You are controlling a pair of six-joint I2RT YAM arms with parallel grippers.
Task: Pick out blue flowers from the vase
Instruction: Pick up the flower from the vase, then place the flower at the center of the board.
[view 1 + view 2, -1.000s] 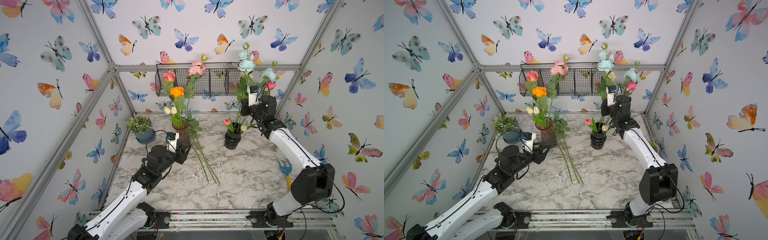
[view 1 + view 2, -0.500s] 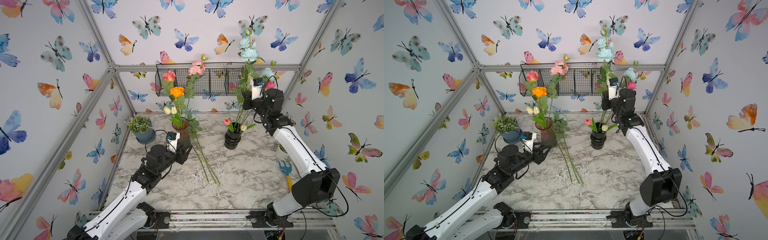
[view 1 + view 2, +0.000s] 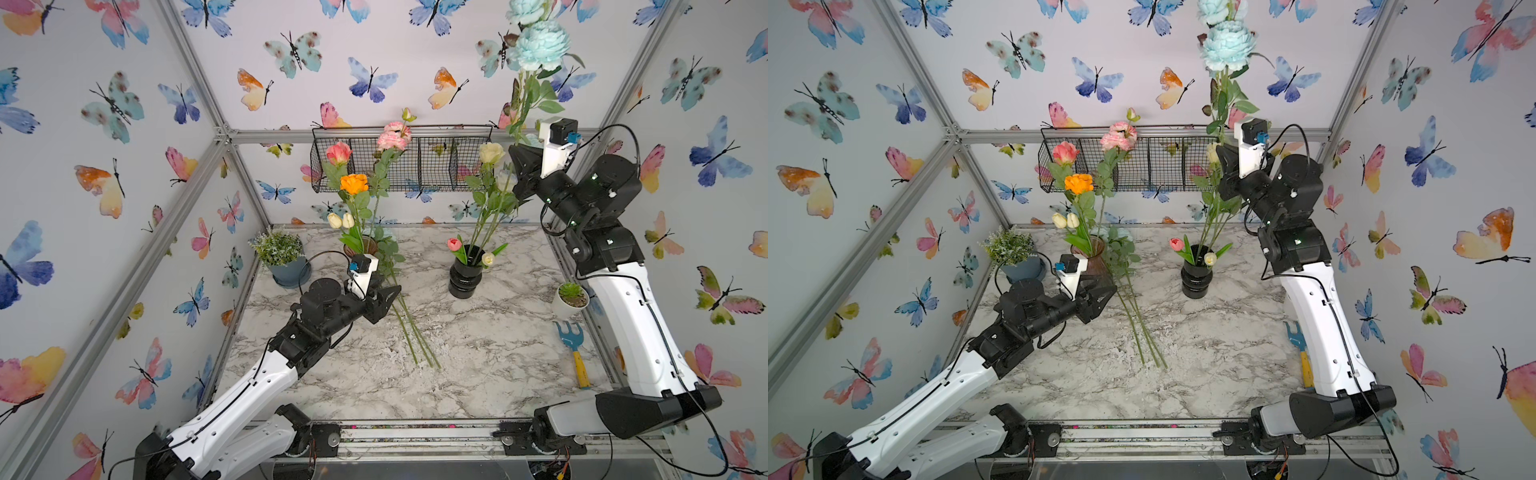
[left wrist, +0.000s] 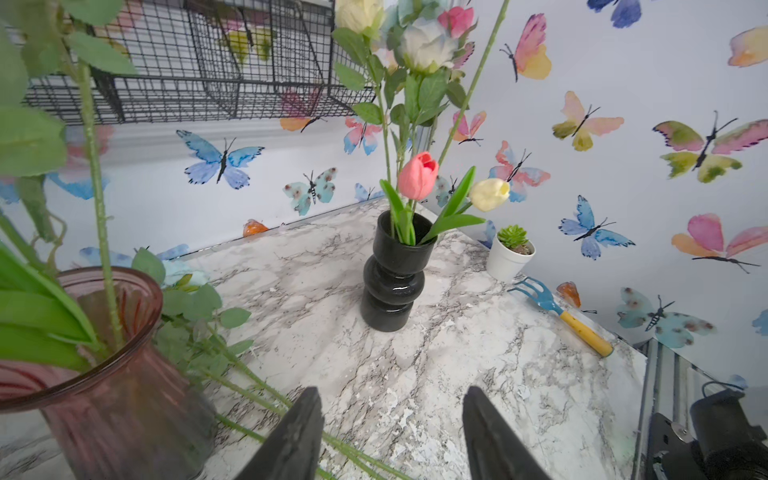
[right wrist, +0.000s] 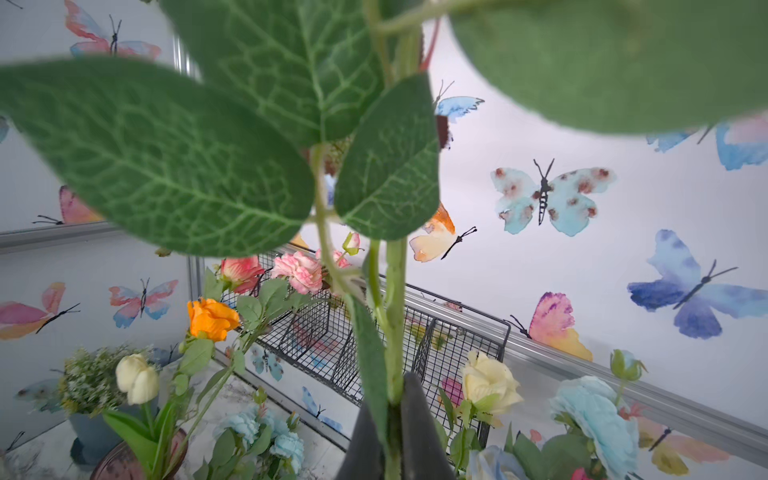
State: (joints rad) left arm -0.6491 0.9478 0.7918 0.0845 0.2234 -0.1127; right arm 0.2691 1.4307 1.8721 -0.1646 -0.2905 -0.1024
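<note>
Right jaws pinching blue flower stem [image 5: 395,299], left jaws parted, empty

The marble table [image 3: 478,374] carries a black vase [image 3: 464,278], a pink glass vase [image 4: 124,395], a potted plant [image 3: 286,270], a succulent pot [image 3: 569,303], a hand rake [image 3: 573,349] and loose blue flowers [image 3: 411,332].

Two high side-by-side views look down over your whole counter [image 3: 478,374] toward the back wall. Your left wrist camera sits low, facing the black vase [image 4: 392,282] they also show. Your right wrist camera tilts upward, close against a leafy stem [image 5: 395,324].
</note>
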